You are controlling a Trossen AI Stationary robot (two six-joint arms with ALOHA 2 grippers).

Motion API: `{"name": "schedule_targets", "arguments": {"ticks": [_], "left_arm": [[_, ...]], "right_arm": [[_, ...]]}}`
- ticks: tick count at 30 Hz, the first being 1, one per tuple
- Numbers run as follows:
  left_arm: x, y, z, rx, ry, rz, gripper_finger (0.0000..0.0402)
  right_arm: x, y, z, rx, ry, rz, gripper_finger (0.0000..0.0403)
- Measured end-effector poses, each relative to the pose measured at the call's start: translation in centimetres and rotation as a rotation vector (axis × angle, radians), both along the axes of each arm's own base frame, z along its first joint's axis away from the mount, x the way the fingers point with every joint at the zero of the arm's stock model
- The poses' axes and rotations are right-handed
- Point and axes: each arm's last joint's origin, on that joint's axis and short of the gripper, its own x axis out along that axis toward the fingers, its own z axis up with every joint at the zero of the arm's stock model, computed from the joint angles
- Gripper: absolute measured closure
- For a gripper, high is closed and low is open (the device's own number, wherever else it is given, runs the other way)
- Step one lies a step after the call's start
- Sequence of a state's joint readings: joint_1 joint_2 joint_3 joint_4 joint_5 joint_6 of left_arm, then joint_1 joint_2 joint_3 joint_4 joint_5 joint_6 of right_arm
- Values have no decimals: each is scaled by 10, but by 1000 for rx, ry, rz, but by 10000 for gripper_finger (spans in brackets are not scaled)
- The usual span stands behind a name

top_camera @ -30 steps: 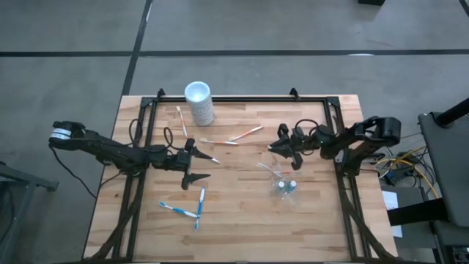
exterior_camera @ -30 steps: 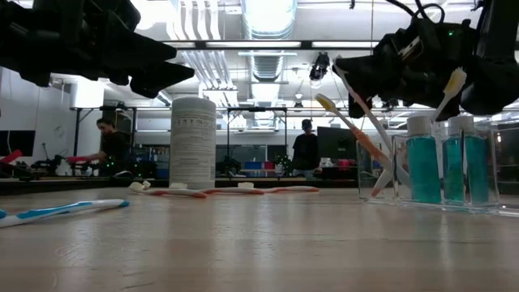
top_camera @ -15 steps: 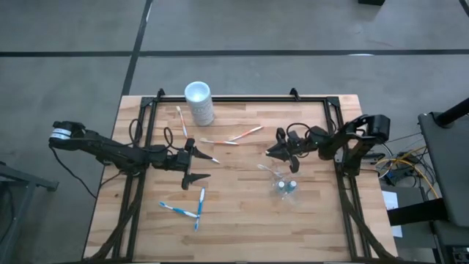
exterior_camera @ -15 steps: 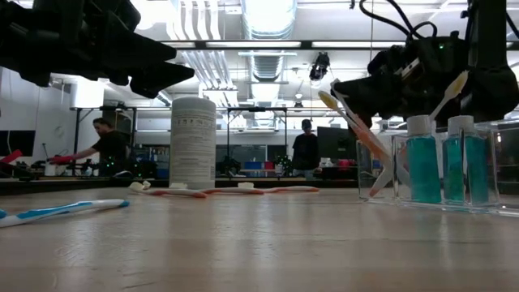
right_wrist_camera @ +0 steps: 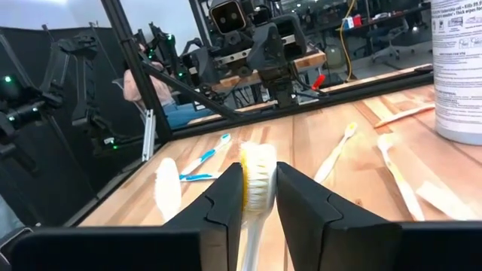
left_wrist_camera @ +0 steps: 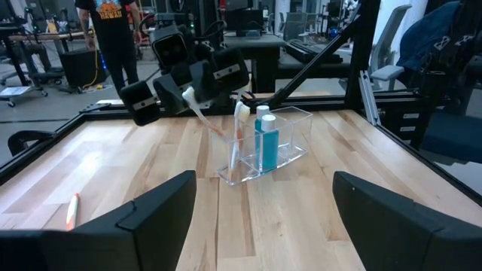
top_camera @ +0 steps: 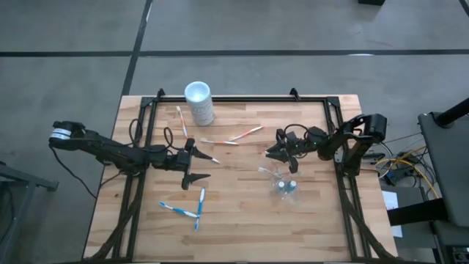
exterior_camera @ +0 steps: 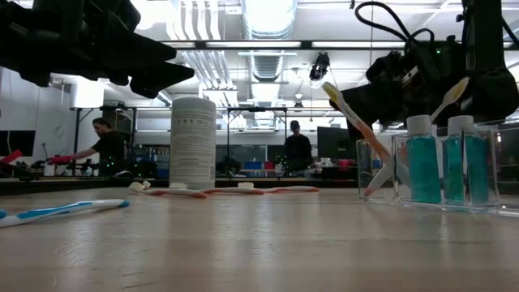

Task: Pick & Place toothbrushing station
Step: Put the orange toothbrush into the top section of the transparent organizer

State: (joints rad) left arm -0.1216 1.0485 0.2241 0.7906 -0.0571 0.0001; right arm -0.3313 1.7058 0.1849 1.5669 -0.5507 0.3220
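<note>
The toothbrushing station is a clear plastic holder (top_camera: 284,185) on the table's right half; it holds two teal bottles (exterior_camera: 438,166) and a white-headed toothbrush (left_wrist_camera: 239,124) that stands in it. My right gripper (top_camera: 272,149) is just left of and above the holder, shut on an orange-and-white toothbrush (exterior_camera: 357,130). My left gripper (top_camera: 196,163) hovers open and empty at the table's middle left. Other orange-and-white toothbrushes (top_camera: 245,133) and blue-and-white ones (top_camera: 199,207) lie flat on the wood. My right gripper pinches the orange-and-white toothbrush between its two fingers (right_wrist_camera: 226,203) just below the bristle head (right_wrist_camera: 258,188), which sticks out past the fingertips. The fingers come from the table's right side, about level. The brush slants, with its lower end (exterior_camera: 371,185) down in the clear holder.
A tall opaque white cup (top_camera: 199,103) stands at the far edge, left of centre. A black frame (top_camera: 242,100) runs around the table. People (exterior_camera: 109,146) move in the room beyond the far edge.
My right gripper has sunk a little toward the holder with the toothbrush. The brush now stands steeper, its head slightly lower and its lower end down in the holder.
</note>
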Motion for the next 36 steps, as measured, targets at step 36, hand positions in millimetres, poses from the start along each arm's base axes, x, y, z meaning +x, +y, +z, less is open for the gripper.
{"name": "schedule_targets", "arguments": {"ticks": [36], "left_arm": [[0, 0, 0, 0, 0, 0, 83]], "right_arm": [[-5, -4, 31, 57, -61, -137, 243]]}}
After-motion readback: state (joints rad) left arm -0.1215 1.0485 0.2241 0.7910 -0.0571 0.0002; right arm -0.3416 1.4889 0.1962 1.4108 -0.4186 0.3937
